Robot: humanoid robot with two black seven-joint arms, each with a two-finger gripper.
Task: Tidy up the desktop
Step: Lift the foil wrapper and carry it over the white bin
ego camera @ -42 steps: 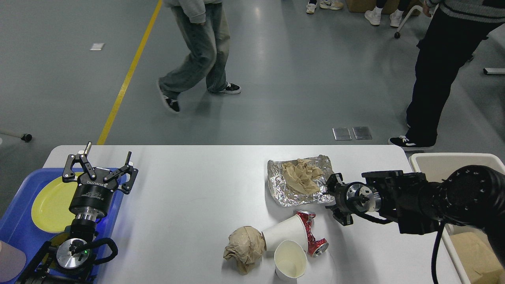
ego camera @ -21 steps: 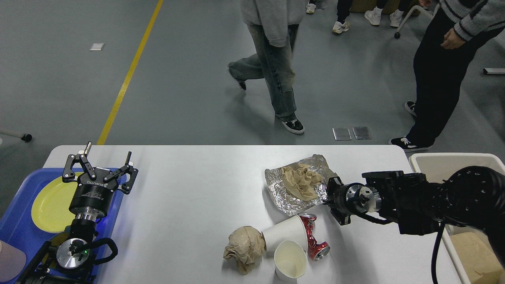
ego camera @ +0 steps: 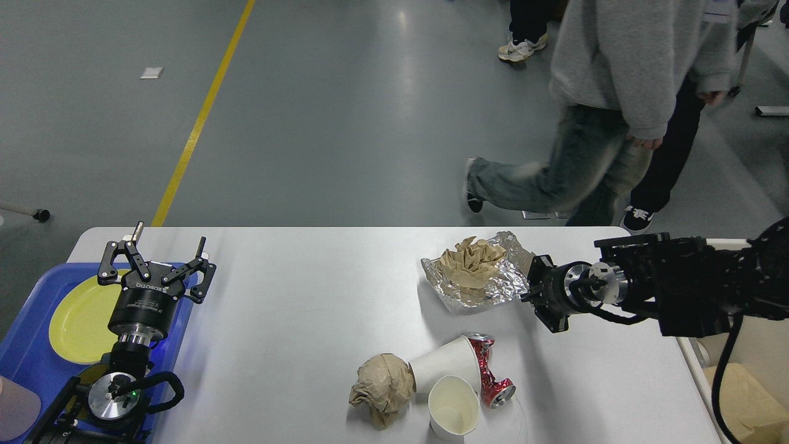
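**Litter clustered on the right half of the table**

Left gripper, fingers spread, hovers over a blue plastic tray holding a round yellow plate. On the large white desktop: brown paper ball, two white paper cups, crushed red can. Right gripper clamps crumpled silver foil.

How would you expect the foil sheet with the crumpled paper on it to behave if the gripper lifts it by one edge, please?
The foil looks thin and wrinkled, so it would probably bend rather than stay flat. The brown paper seems to sit loose on top and might slide off. Both look light, so the right gripper at its edge should lift them easily.
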